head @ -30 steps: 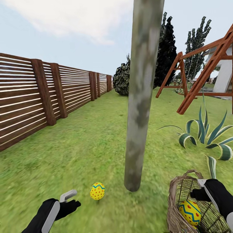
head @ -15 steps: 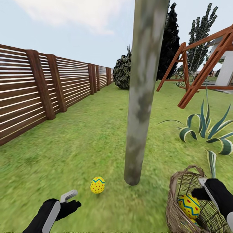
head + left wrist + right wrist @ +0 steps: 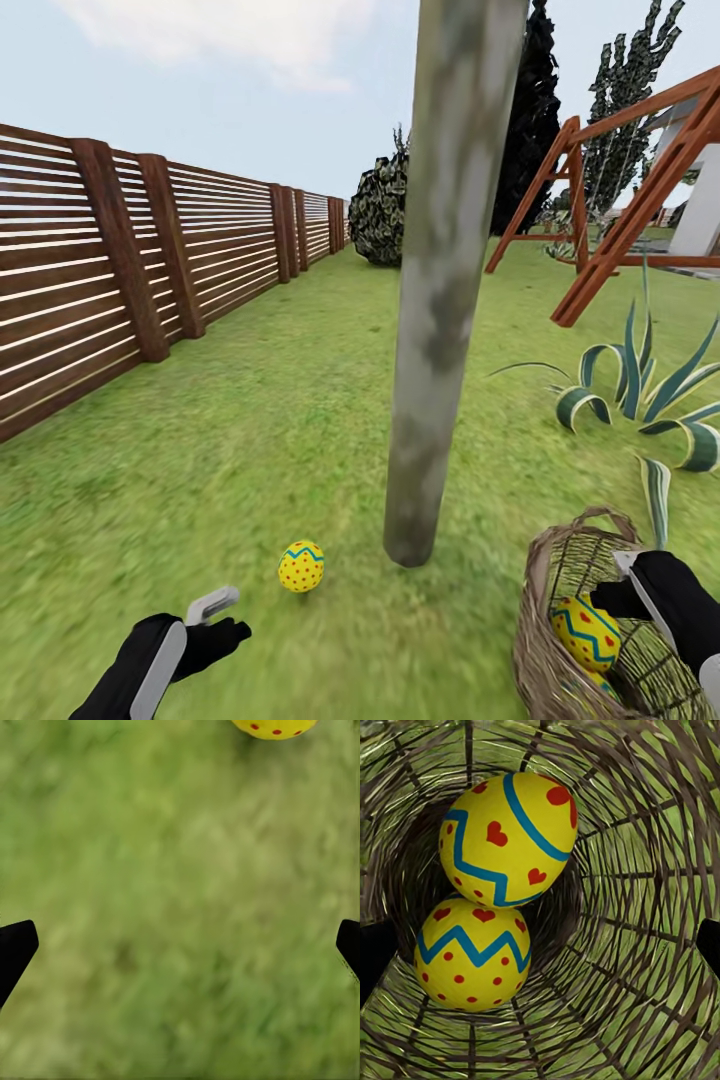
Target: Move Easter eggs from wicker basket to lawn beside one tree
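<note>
Two Easter eggs (image 3: 506,832) stacked in the wicker basket (image 3: 560,610) at near right, dead ahead of the wide-open right gripper (image 3: 625,585) poised at the rim, third egg (image 3: 301,566) parked beside the tree (image 3: 440,330), left gripper (image 3: 222,612) probably open, empty.

Tree (image 3: 440,300) crown cut off at head view's top. Wicker basket (image 3: 545,640) runs off the bottom edge; 2nd egg inside mostly hidden under the upper egg (image 3: 584,632). Left wrist view: egg (image 3: 274,727) cropped by the frame edge, lawn (image 3: 180,930) texture blurred. Swing frame (image 3: 620,190) cut off at right.
</note>
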